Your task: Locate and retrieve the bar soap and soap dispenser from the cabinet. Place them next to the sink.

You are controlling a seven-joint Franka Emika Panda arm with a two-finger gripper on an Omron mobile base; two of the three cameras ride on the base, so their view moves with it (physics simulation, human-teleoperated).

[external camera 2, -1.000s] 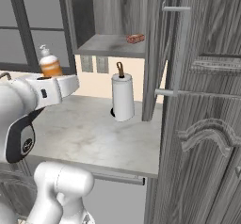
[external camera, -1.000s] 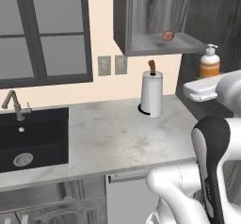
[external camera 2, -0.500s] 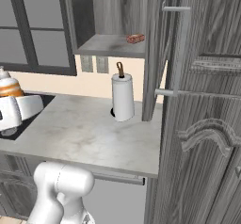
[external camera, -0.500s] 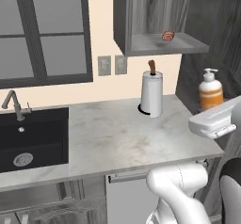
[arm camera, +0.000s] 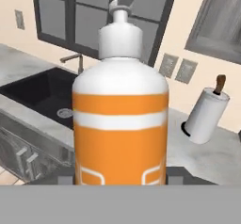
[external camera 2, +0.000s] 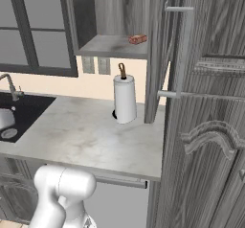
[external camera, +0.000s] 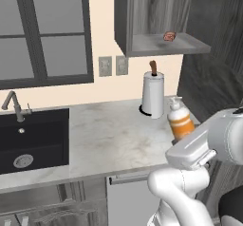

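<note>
Pincer [external camera: 182,142] is clenched on the soap dispenser [external camera: 180,120], bottle upright, pump on top. In the left base view it sits above the right end of the worktop [external camera: 109,139], just right of and in front of the paper towel roll [external camera: 153,95]; can't tell whether the base touches the surface. In the hand view the dispenser [arm camera: 121,110] stands close up; dark finger ends are just visible at either side of its base, pressed against it.

Bar soap [external camera: 169,36] lies on the shelf of the open cabinet [external camera: 156,44], toward the back right. Right base view shows the same: soap [external camera 2: 138,39] on the shelf of the cabinet [external camera 2: 112,46], directly above the paper towel roll [external camera 2: 125,99], which stands near the wall.

Sink [external camera: 31,142] is at the left end of the worktop, with the faucet [external camera: 14,105] at its back edge, well apart from the dispenser. In the hand view the sink [arm camera: 40,93] is behind and left of the bottle. In the right base view the sink [external camera 2: 19,112] is at the far left of the worktop [external camera 2: 91,136].

Wall outlets [external camera: 114,66] are between the window [external camera: 45,32] and the cabinet.
</note>
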